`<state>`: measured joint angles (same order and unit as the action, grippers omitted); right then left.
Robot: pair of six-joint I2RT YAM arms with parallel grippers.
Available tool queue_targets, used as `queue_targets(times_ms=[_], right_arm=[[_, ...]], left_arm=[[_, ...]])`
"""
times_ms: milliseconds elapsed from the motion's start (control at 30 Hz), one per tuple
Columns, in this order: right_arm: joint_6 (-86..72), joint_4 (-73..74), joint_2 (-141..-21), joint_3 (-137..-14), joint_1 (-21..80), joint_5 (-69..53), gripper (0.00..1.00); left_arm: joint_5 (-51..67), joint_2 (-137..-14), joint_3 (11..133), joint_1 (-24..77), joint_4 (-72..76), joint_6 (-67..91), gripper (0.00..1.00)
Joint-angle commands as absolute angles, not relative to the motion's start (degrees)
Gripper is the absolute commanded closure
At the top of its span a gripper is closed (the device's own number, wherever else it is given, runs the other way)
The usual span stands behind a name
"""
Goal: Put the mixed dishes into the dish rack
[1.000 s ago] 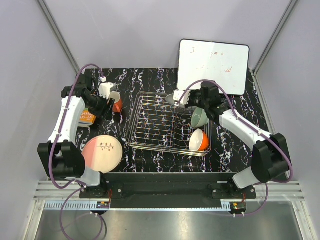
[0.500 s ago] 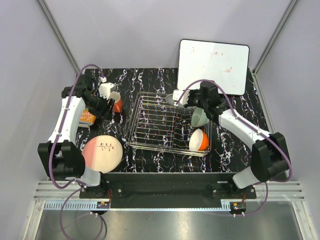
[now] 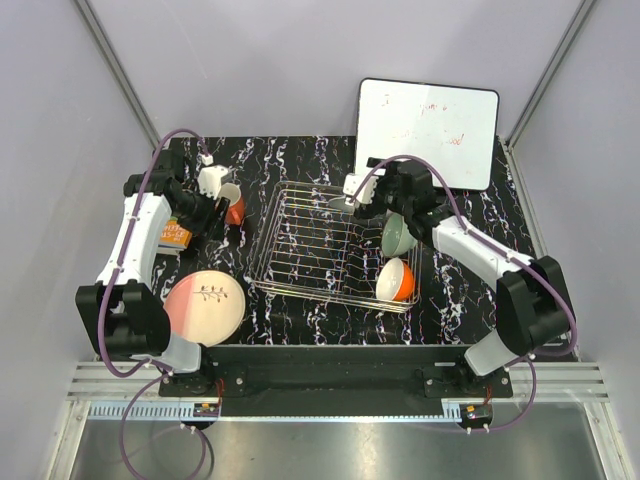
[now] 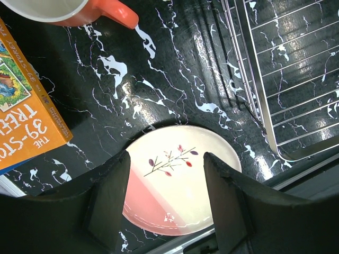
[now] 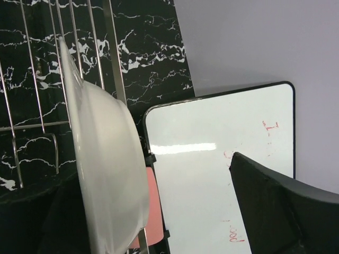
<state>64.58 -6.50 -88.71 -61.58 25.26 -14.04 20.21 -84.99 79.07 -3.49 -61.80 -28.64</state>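
Note:
The dish rack (image 3: 325,250) stands mid-table. The pale green bowl (image 3: 398,236) rests on edge at the rack's right side, with the orange bowl (image 3: 397,281) just nearer. My right gripper (image 3: 390,210) hangs open at the white bowl at the rack's back. In the right wrist view the white bowl lies against the left finger, the jaws of the right gripper (image 5: 159,222) wide apart. My left gripper (image 3: 208,214) is open and empty beside the orange-red mug (image 3: 232,208). The twig-motif plate (image 4: 180,180) lies flat below the left gripper (image 4: 167,203).
A green-orange book (image 3: 172,235) lies under the left arm, and the whiteboard (image 3: 428,130) leans at the back right. A pink shape (image 5: 153,206) shows between the white bowl and the whiteboard. The rack's corner (image 4: 275,106) is right of the plate.
My right gripper has opened and let go of the white bowl, which now rests in the rack. It also shifted slightly left. The left arm is still.

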Motion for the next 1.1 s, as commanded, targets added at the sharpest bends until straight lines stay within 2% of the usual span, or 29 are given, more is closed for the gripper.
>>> queue_targets(times_ms=[0,333,667,1067], right_arm=[[63.37,-14.14,-88.51,-61.09,25.31,-12.22,0.00],[62.93,-14.77,-82.19,-58.72,25.31,-9.94,0.00],[60.82,-11.78,-74.71,-51.42,25.40,-2.73,0.00],[51.59,-7.21,-67.06,-53.35,26.98,2.63,0.00]], left_arm=[[19.42,-83.85,78.14,-3.43,-60.03,-29.09,0.39],[19.16,-84.29,78.40,-3.43,-59.94,-29.18,0.39],[18.72,-84.81,79.63,-3.51,-59.94,-29.88,0.39],[17.40,-83.58,81.12,-4.04,-60.91,-30.59,0.39]])
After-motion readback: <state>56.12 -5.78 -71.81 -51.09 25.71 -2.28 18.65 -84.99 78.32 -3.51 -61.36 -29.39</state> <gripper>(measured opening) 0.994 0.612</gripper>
